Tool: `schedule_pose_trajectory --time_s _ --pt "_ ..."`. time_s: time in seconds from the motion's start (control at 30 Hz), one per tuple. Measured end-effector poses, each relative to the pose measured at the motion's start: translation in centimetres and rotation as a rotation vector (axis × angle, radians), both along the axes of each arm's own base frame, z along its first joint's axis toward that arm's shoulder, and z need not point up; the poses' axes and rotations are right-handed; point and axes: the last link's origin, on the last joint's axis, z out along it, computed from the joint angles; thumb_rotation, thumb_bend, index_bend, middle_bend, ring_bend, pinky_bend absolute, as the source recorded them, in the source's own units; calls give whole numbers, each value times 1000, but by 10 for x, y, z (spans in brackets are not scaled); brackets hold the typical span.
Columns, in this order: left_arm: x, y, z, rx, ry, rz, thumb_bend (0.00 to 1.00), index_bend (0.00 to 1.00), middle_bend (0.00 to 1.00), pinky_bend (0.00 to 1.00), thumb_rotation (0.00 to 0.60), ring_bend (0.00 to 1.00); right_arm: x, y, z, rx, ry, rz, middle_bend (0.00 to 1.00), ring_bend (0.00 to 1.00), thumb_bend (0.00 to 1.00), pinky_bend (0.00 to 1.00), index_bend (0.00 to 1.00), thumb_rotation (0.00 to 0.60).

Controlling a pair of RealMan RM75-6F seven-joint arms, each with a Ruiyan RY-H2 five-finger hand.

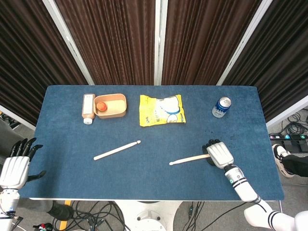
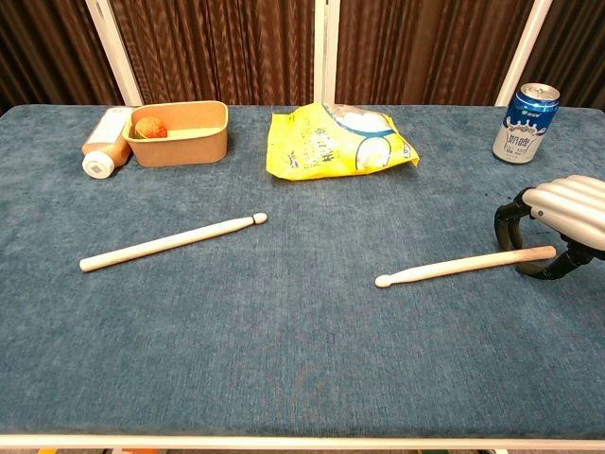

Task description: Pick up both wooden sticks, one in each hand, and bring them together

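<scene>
Right hand [image 1: 219, 154] arched over butt end of right stick [image 2: 463, 266], fingers curling round it, stick flat on table [image 1: 144, 178]; firm grip unconfirmed. Left stick [image 1: 117, 150] lies untouched left of centre. Left hand [image 1: 14, 168] off table's left edge, fingers spread, holding nothing.

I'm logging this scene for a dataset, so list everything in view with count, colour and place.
wooden sticks: 2, pale wood, one left of centre, one right of centre, both flat on the table
table: 1, blue cloth top
bottle: 1, brown with white cap, lying far left
box: 1, tan, beside the bottle, holding an orange ball
snack bag: 1, yellow, far centre
can: 1, blue and white, upright far right
left hand: off the table's left edge, fingers spread
right hand: fingers curled over the right stick's thick end, stick not lifted
</scene>
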Motion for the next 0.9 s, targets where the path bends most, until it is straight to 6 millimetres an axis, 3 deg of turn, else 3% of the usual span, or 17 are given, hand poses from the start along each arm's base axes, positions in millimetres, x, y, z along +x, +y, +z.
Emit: schedule_pose_trajectory --time_s 0.33,0.57,0.63,0.73,0.9 --pt "1 7 -1 -8 5 -21 92 219 80 69 600 0 2 -2 -1 3 10 2 577 351 359 357 589 600" --pt "12 29 -3 -54 13 -75 92 227 84 87 600 8 6 -5 11 -20 -11 11 609 389 544 388 616 600" --pt "19 41 -4 -71 17 -101 91 253 134 137 600 58 10 -7 21 -38 -43 16 614 394 589 392 621 600" --pt "34 60 -7 -88 16 -143 96 307 246 290 600 180 18 -11 43 -78 -99 28 619 394 609 395 626 600" --pt "61 87 -26 -146 -7 -178 139 390 326 514 600 374 30 -20 93 -188 -187 52 616 393 611 395 627 600"
